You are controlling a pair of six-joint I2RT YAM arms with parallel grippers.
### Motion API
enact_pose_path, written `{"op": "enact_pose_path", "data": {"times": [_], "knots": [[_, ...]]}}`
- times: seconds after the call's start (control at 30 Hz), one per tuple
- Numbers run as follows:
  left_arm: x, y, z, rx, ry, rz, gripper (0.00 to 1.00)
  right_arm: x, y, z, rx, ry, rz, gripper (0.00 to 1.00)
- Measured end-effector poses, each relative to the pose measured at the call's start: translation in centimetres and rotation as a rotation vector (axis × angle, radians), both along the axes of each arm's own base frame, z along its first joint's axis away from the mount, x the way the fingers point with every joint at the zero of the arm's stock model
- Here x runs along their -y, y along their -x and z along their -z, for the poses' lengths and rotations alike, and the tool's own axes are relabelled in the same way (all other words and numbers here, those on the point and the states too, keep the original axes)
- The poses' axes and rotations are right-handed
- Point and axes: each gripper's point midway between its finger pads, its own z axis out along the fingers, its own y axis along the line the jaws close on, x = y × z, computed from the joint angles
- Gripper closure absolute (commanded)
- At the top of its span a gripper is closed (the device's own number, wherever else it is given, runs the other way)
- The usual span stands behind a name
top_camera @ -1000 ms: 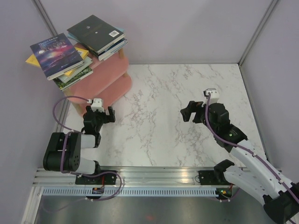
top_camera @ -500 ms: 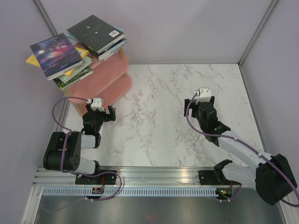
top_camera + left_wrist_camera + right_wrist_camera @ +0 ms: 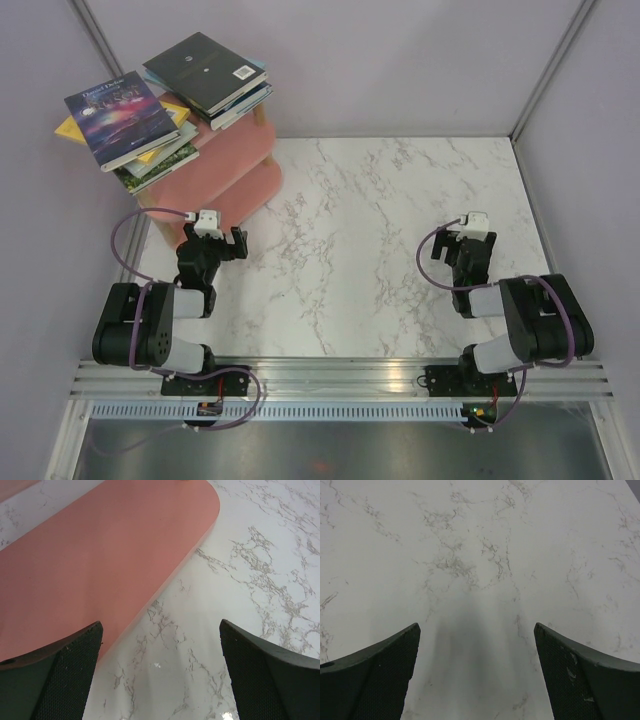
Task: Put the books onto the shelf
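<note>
Books (image 3: 125,115): two loose stacks atop pink shelf (image 3: 218,172), far left. All visible copies shelved; task judged done, nothing left. Left jaws, right jaws: wide, empty, low over tabletop (image 3: 350,220), near edge.

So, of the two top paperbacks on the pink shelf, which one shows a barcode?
The black paperback topping the right-hand stack, with a white barcode near its corner; the purple galaxy-cover paperback on the left stack shows none.
</note>
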Motion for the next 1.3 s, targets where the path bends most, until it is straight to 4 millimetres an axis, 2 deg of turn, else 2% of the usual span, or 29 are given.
{"op": "enact_pose_path", "data": {"times": [0.13,0.3,0.5,1.3], "knots": [[0.0,0.0,0.0,0.000,0.000,0.000,0.00,-0.7,0.4,0.8,0.047,-0.024,-0.047,0.02],[0.0,0.0,0.0,0.000,0.000,0.000,0.00,-1.4,-0.4,-1.5,0.153,-0.043,-0.083,0.02],[0.0,0.0,0.0,0.000,0.000,0.000,0.00,-2.6,-2.0,-3.1,0.190,-0.050,-0.151,0.02],[0.0,0.0,0.0,0.001,0.000,0.000,0.00,-3.1,-2.1,-3.1,0.189,-0.053,-0.178,0.02]]}}
